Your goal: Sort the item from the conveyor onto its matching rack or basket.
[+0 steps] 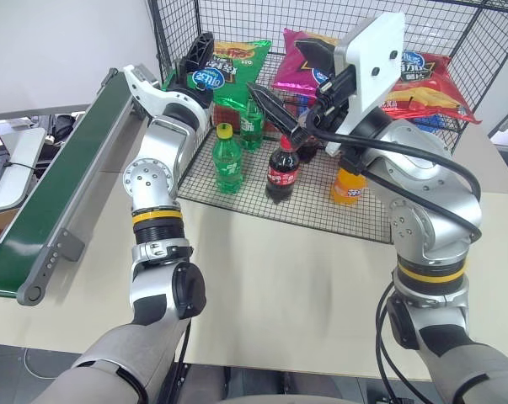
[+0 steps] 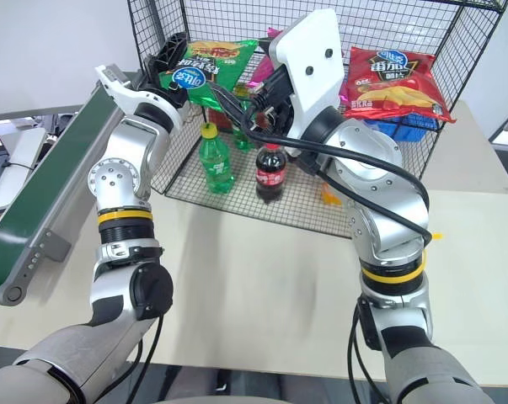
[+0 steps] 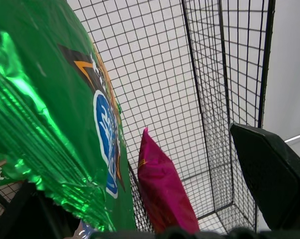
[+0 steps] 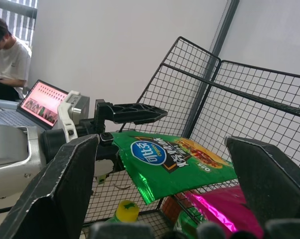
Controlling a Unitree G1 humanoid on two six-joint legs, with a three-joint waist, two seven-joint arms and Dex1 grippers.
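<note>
The item, a shiny green chip bag (image 1: 232, 59) with a round blue logo, lies on the upper wire shelf of the rack (image 1: 481, 38), a large black wire-mesh cage. My left gripper (image 1: 195, 71) is at the bag's left end and stands open, one finger above the bag (image 4: 174, 159) and a gap between them. In the left wrist view the bag (image 3: 50, 124) lies toward one finger, well apart from the other. My right gripper (image 1: 291, 80) hangs open and empty in front of the rack's middle. The conveyor (image 1: 60, 177), a dark green belt, runs along the left.
A magenta bag (image 1: 300, 71) and a red bag (image 1: 426, 84) share the upper shelf. Green soda bottles (image 1: 227, 160), a cola bottle (image 1: 281, 172) and an orange bottle (image 1: 348, 185) stand on the rack's floor. A person (image 4: 5, 55) sits by a laptop (image 4: 40, 104) at far left.
</note>
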